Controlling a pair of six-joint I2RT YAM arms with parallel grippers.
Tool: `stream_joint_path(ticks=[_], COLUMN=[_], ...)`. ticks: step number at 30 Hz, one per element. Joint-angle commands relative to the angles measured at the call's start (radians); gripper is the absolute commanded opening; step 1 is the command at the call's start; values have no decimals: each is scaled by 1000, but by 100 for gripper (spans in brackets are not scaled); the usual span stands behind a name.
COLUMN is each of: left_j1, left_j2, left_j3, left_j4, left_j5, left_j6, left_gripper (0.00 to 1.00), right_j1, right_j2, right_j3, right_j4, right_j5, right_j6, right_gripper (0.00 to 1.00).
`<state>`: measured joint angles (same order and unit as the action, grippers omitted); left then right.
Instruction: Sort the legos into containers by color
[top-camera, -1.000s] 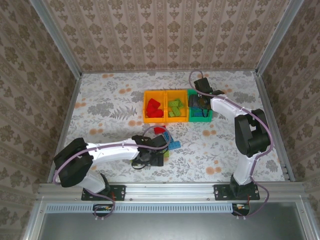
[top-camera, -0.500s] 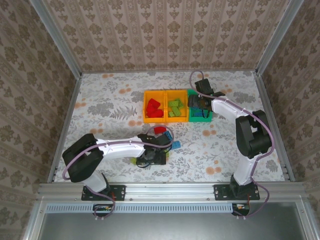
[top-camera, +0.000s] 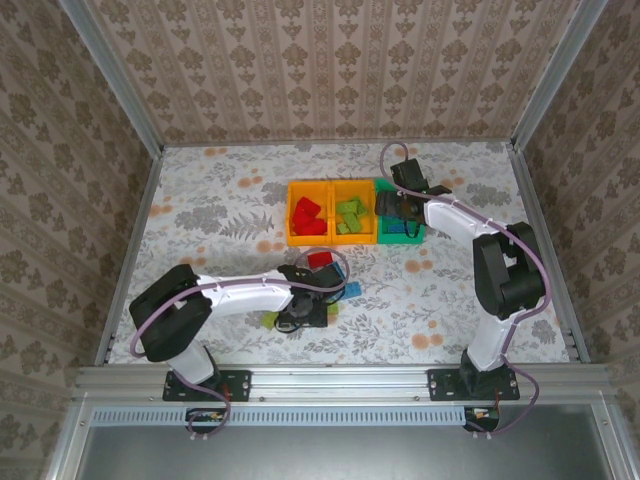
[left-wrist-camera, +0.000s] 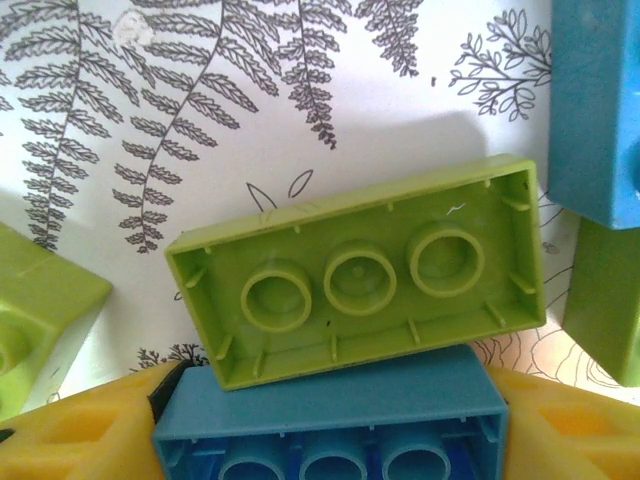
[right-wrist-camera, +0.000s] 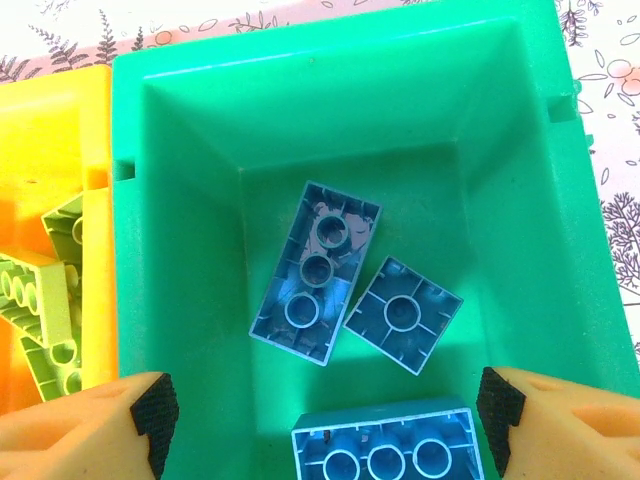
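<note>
**Near, by the arm bases**
- Left tool (top-camera: 300, 312): low over the floral tabletop (top-camera: 200, 210), clenched end to end on a blue brick (left-wrist-camera: 330, 415). The brick is long, with one plain face showing and three round tubes along the open side.
- Lime brick (left-wrist-camera: 360, 280): long, lying flat and upside down. Its underside is hollow with three round tubes, and its near edge touches the blue brick.
- Lime pieces: one at the left (left-wrist-camera: 40, 310) and one at the right (left-wrist-camera: 605, 300), both cut off by the frame.
- Second blue brick (left-wrist-camera: 595, 110): just beyond, at the right.

**Middle of the tabletop**
- Red brick (top-camera: 320, 259): loose, between the left tool and the bins.

**Far, three open bins side by side**
- Left orange bin (top-camera: 291, 215): holds red bricks (top-camera: 308, 215).
- Middle orange bin (top-camera: 350, 184): holds lime bricks (top-camera: 350, 218), some with tubes showing.
- Green bin (right-wrist-camera: 180, 200): holds a long blue brick (right-wrist-camera: 315, 272) and a square blue brick (right-wrist-camera: 403, 315), both upside down on the floor of the bin.
- Right tool (right-wrist-camera: 325, 420): over the green bin, released, with its jaws wide. A third blue brick (right-wrist-camera: 385, 450) sits between the fingers, clear of the left one.
</note>
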<state>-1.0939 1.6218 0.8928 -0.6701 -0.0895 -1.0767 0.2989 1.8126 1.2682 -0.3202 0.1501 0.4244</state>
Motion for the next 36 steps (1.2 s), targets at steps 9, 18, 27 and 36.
stream_joint_path(ticks=[9, 18, 27, 36], left_j1=[-26, -33, -26, 65], left_j2=[14, -42, 4, 189], left_j3=[48, 140, 323, 667], left_j4=[-67, -169, -182, -44], left_j5=[-43, -94, -151, -114], left_j6=[40, 85, 232, 538], left_gripper=[55, 56, 56, 56], right_j1=[-1, -2, -9, -78], right_j2=[-51, -95, -204, -351], right_j3=[-29, -38, -89, -269], right_j4=[-27, -28, -22, -19], right_j5=[-20, -23, -22, -20], right_j6=[-5, -4, 3, 36], right_gripper=[82, 82, 84, 85])
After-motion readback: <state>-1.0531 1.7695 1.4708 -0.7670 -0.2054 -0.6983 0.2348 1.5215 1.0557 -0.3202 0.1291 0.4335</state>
